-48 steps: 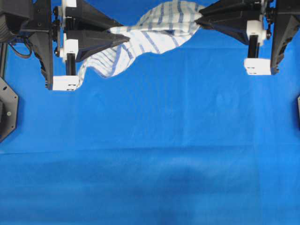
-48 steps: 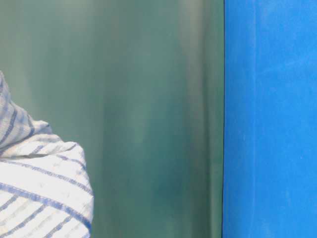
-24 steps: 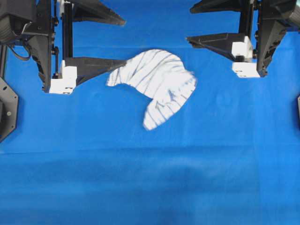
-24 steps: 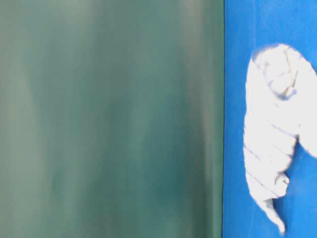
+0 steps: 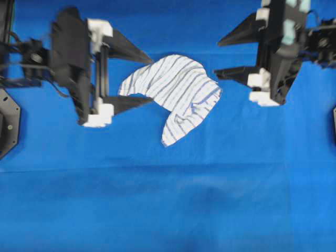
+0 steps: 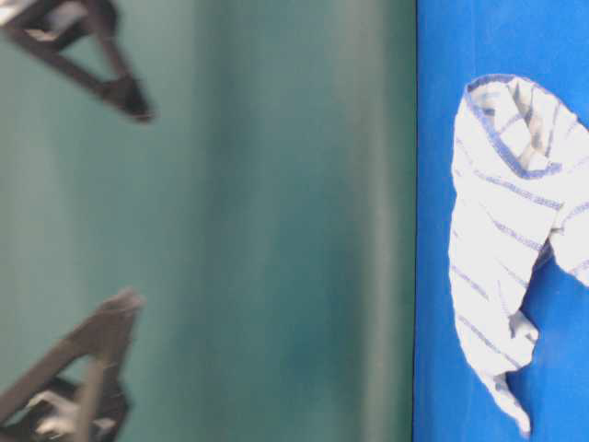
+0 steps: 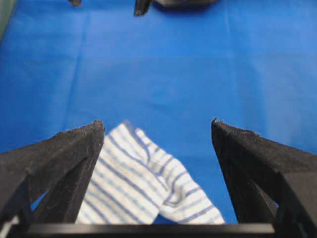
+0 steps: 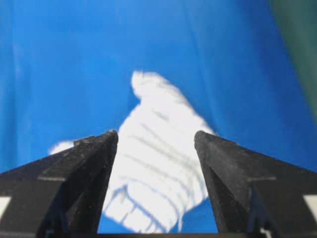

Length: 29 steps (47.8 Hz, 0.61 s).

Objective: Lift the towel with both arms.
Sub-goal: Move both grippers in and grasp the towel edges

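Towel [image 5: 176,94] lies crumpled between both arms' spread fingers [image 5: 131,100].

You have open blue sheet [image 5: 168,210] across the whole near half of the overhead view. The only obstacle is a crumpled white cloth with thin blue stripes [image 5: 176,94], lying between the two black two-finger grippers, left [image 5: 149,77] and right [image 5: 217,56], whose jaws are spread wide.

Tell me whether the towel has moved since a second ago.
Yes. The towel, then held up between both hands at the overhead view's top edge, now lies crumpled lower down on the blue sheet, released.
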### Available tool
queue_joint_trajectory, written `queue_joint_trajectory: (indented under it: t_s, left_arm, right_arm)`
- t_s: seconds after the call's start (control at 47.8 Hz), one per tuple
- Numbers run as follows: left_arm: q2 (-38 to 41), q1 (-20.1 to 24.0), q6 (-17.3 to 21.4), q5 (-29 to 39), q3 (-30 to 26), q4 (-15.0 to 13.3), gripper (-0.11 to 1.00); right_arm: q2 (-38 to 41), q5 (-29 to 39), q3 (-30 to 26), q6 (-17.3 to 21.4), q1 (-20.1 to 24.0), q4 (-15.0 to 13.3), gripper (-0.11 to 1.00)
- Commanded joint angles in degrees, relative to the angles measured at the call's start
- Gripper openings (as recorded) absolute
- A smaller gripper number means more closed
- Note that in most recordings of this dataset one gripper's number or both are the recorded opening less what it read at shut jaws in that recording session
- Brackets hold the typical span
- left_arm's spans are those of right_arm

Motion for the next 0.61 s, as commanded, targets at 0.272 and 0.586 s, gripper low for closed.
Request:
queue_joint_trajectory:
  t_s: [0.272,0.586]
  left_arm:
    - [15.3,-1.2,0.1,-12.4,1.0,-0.1,0.91]
    - [28.4,-2.2,0.0,-18.5,-0.4,-0.4,0.91]
  right_arm:
    - [7.0,-8.6,7.9,0.8,-0.6,0.1,0.65]
    - [17.8,-16.7,10.9,1.2,-2.3,0.1,0.65]
